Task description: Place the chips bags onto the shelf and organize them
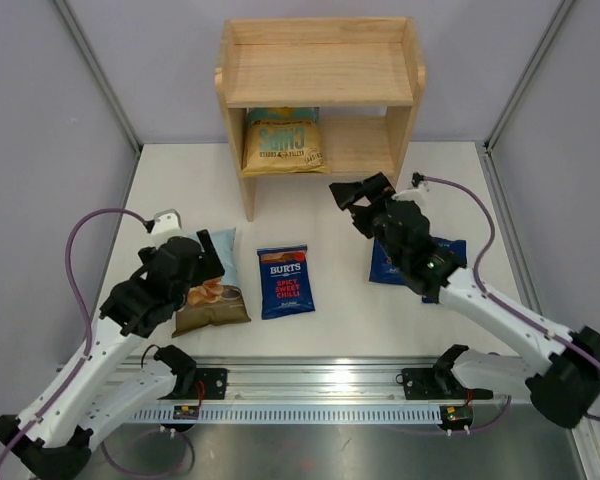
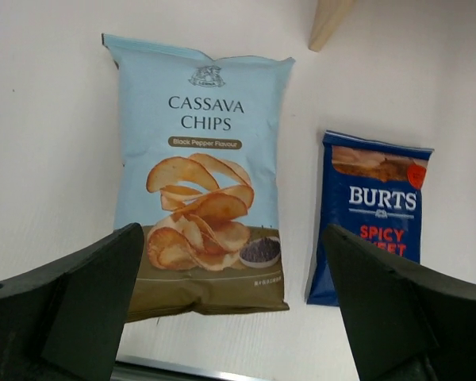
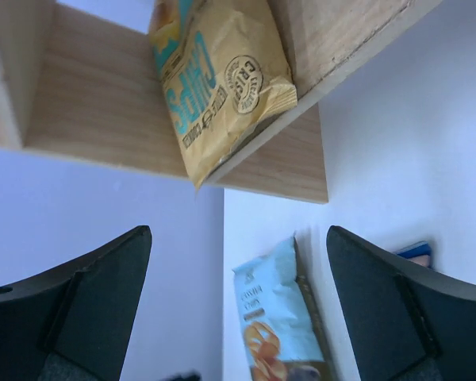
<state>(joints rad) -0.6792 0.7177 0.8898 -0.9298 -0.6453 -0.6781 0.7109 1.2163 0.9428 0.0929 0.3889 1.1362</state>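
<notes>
Bags relative to the shelf (image 1: 320, 75). A yellow bag (image 1: 283, 140) stands on the lower tier, toward the left side panel. The Cassava Chips bag (image 2: 200, 167) lies flat on the tabletop (image 1: 330, 330) in front of the shelf's left side panel, its top edge toward the shelf and its long axis running from the shelf to the near edge. A Burts bag (image 1: 285, 282) lies just beside it, in front of the shelf's middle. A second dark-blue bag (image 1: 385, 265) lies in front of the shelf's right side, partly under the right arm.

The left gripper (image 2: 234, 262) hangs over the bottom end of the Cassava Chips bag, jaws wide apart and empty, one finger beyond each long edge, so the opening spans the bag's short axis. The right gripper (image 1: 365, 200) is in front of the lower tier, right of the yellow bag, jaws also apart and holding nothing.

Judgement: the left arm is nearer the Cassava Chips bag, which lies straight below its gripper.
</notes>
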